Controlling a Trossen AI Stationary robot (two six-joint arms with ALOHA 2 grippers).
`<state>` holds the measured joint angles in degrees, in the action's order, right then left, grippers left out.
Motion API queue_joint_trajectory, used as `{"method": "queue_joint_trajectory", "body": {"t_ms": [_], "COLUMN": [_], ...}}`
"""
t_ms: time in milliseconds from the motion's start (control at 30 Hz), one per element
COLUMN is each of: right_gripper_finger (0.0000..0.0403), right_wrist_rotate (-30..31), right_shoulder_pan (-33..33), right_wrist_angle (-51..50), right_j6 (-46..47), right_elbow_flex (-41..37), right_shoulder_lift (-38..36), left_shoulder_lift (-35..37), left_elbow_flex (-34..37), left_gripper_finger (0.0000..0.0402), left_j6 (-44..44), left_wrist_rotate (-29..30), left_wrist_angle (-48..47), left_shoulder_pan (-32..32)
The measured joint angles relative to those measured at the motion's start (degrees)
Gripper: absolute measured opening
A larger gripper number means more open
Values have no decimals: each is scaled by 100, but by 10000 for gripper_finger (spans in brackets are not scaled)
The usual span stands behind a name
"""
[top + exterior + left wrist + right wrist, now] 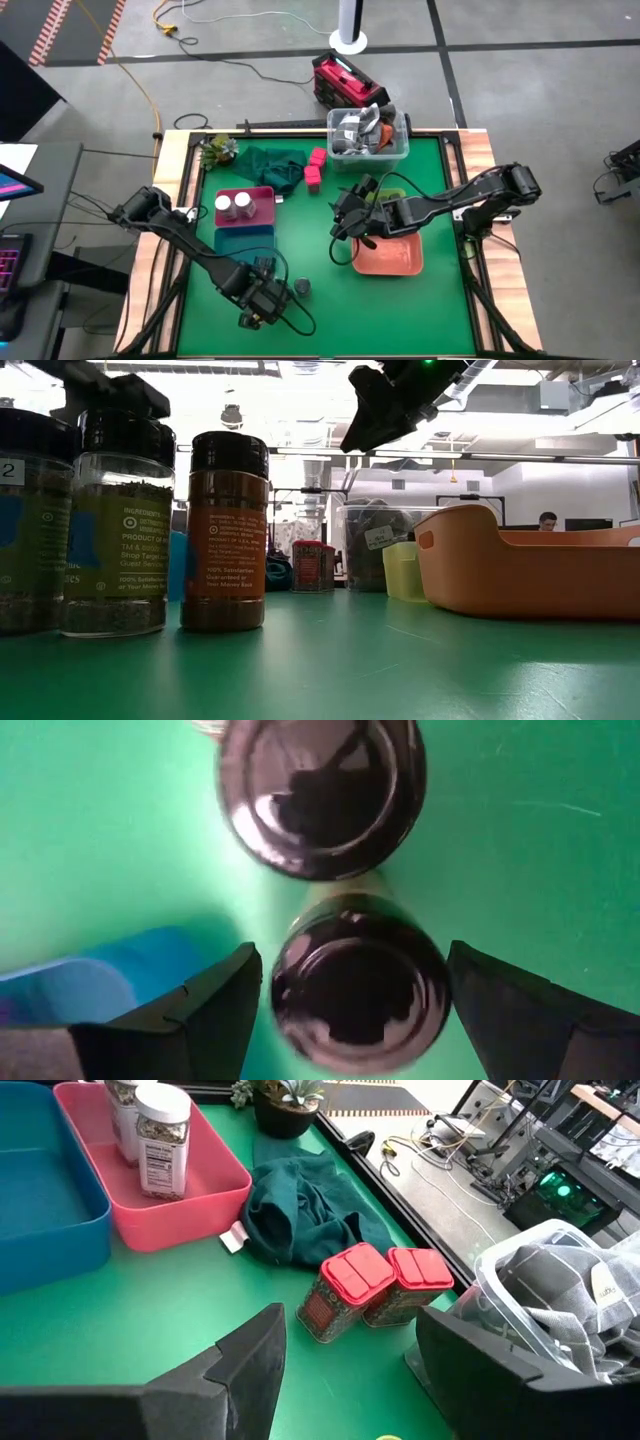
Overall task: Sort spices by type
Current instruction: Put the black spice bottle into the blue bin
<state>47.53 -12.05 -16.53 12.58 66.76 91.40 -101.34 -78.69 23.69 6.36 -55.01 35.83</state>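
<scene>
My left gripper spread, straddling dark-capped jar at table's near edge, not yet pinching. Jar looks rigid, glossy, slippery; I'd clamp body under cap. Farther: right gripper spread, empty, above orange tray.

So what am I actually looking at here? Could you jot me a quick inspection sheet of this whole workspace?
Surface: green mat on a wood-edged table.
Job's things: two white-topped jars stand in the pink tray; two red-lidded tins by the green cloth; dark-lidded jars at the near edge.
Trays: blue tray and orange tray hold nothing seen.
Clutter: clear tub of grey items, potted plant.
Grippers: left gripper open, straddling a dark-lidded jar; right gripper open, raised, holding nothing.
Cables: yellow cable on the floor.
Surroundings: red case behind the table; a person far off.
</scene>
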Motion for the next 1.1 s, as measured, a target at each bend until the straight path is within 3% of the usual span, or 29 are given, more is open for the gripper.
{"method": "queue_joint_trajectory", "body": {"t_ms": [233, 467, 700, 1000, 1100], "right_gripper_finger": [256, 256, 256, 256, 256], "right_wrist_rotate": [-2, -2, -2, -2, -9], "right_shoulder_pan": [2, 2, 2, 2, 2], "right_wrist_angle": [-3, -1, 1, 52, 80], "right_j6": [-4, -15, -39, -44, -44], "right_elbow_flex": [-2, -2, -2, -2, -2], "right_shoulder_lift": [-1, -1, -1, -1, -1], "left_shoulder_lift": [-4, 0, 145, 1517, 2008], "left_elbow_flex": [273, 279, 277, 41, 41], "left_gripper_finger": [282, 198, 193, 193, 193], "left_j6": [263, 368, 568, 1610, 2068], "left_wrist_rotate": [28, 49, -156, -114, 399], "left_wrist_angle": [372, 507, -22, -1084, -1859], "left_shoulder_pan": [7, 7, 7, -72, -98]}}
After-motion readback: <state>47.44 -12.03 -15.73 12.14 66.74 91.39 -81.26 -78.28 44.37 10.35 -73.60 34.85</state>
